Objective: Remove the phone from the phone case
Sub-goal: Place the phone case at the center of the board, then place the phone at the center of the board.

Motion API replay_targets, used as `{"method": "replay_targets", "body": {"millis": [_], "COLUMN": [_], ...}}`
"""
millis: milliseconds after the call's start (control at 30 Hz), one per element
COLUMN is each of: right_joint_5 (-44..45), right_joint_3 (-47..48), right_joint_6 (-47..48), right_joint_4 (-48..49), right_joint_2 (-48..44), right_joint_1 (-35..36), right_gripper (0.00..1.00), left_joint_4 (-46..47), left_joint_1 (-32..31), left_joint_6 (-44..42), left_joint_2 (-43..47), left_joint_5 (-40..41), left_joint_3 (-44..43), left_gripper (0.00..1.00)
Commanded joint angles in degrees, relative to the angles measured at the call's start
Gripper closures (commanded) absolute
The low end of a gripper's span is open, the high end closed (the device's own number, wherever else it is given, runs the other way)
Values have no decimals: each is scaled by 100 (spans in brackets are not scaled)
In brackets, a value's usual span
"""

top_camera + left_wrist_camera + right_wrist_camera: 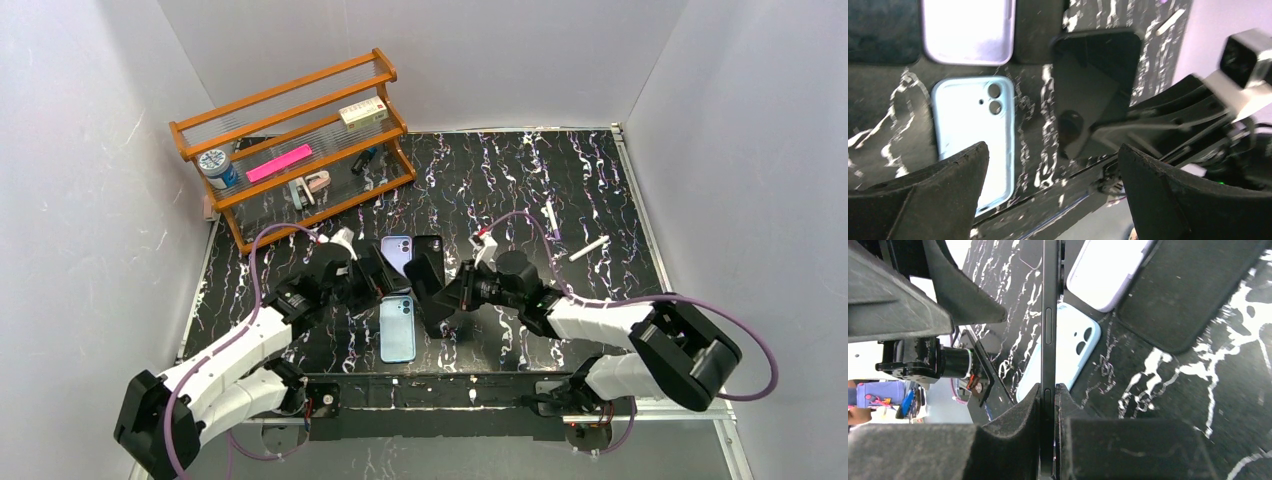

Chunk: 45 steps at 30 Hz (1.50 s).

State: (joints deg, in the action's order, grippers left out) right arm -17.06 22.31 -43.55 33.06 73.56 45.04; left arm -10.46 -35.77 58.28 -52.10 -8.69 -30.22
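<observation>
My right gripper (443, 291) is shut on a bare black phone (424, 272) and holds it on edge above the table. In the right wrist view the phone (1049, 325) runs edge-on between the pads (1020, 412). An empty light blue phone case (397, 328) lies flat below it, camera holes up; it also shows in the left wrist view (970, 125) and the right wrist view (1068, 352). My left gripper (372, 275) is open and empty just left of the phone (1095, 85), its fingers (928, 195) spread wide.
A purple case (397, 250) and a black case (430, 243) lie side by side just beyond the phone. A wooden rack (295, 130) with small items stands at the back left. Two white pens (589, 248) lie at the right.
</observation>
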Motion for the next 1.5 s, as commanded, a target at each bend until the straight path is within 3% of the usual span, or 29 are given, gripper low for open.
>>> {"method": "replay_targets", "body": {"millis": [0, 433, 633, 833, 1033, 1100, 1167, 1267, 1467], "right_joint_5": [398, 393, 382, 293, 104, 27, -15, 135, 892], "right_joint_3": [445, 857, 863, 894, 951, 979, 972, 893, 641], "right_joint_6": [-75, -131, -165, -163, -100, -81, -27, 116, 507], "right_joint_4": [1149, 1661, 1748, 1843, 2006, 2041, 2049, 1919, 1213], "right_joint_2": [272, 862, 901, 1055, 1254, 1318, 1332, 1197, 597], "right_joint_1": [307, 737, 813, 853, 898, 916, 919, 919, 905], "right_gripper": [99, 99, 99, 99, 99, 89, 67, 36, 15], "left_joint_4": [509, 1573, 1599, 1247, 577, 269, -147, -958, -2395], "left_joint_1": [-26, -44, -47, -53, -53, -51, -53, -53, -53], "left_joint_6": [351, 697, 642, 241, -247, -425, -699, -1185, -1921], "left_joint_2": [-251, -852, -1017, -1042, -931, -910, -908, -891, -895], "left_joint_5": [295, 667, 790, 1157, 1566, 1688, 1844, 2108, 2328], "left_joint_3": [-386, -261, -287, -429, -636, -740, -933, -1309, -1767], "left_gripper": [2, 2, 4, 29, 67, 81, 93, 99, 100]}}
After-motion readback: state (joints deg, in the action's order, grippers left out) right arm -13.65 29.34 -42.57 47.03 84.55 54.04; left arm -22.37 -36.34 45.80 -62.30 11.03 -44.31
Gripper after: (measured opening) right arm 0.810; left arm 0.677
